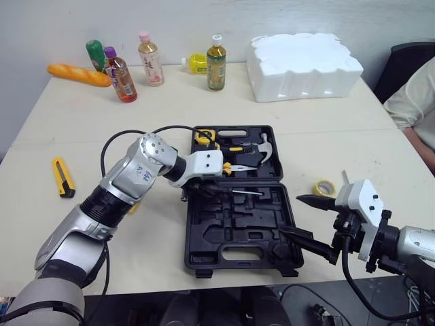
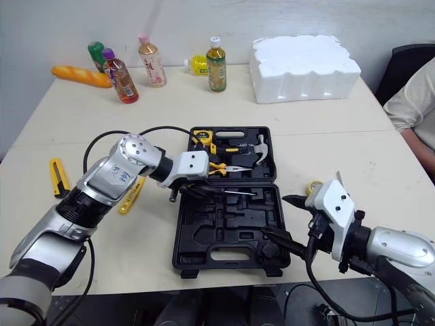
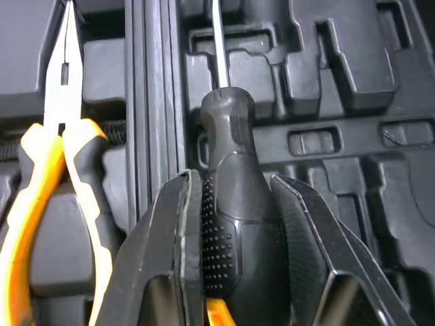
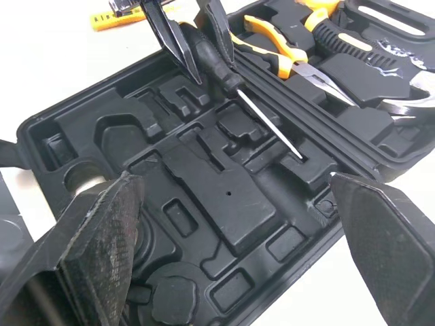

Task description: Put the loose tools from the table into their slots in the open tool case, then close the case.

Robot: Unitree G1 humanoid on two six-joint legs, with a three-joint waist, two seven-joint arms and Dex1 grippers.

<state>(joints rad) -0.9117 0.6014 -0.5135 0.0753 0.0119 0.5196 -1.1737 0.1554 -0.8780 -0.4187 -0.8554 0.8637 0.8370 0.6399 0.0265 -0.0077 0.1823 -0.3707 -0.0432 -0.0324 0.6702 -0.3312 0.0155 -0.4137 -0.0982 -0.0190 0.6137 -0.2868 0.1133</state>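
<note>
L gripper (image 3: pixel 231 178) is clamped on the black handle of the screwdriver (image 3: pixel 228 129). The shaft points out over the near tray of the tool case (image 1: pixel 192 231), centre of the head frame, and lies along a narrow slot by the hinge. I can't tell if the tip is resting in it or just above. R gripper (image 1: pixel 293 216) holds nothing and is spread wide at the case's lower right corner, one finger over the rim and one just outside it.

Progress, my read: approx. halfway at best. The upper half of the case has pliers (image 1: pixel 238 166), hammer (image 1: pixel 264 146) and tape measure (image 1: pixel 204 138) lying in place. The near tray is all bare recesses apart from the screwdriver.

Loose on the table (image 1: pixel 81 115):
- yellow utility knife (image 1: pixel 63 176), far left, well apart from the case
- another yellow tool (image 2: pixel 131 195), just beside my L forearm
- tape roll (image 1: pixel 325 187), right of the case near the R gripper
- thin grey metal tool, behind the R gripper

So: seat the screwdriver, fetch 4 more items, then shut the lid, which is fully open now.
</note>
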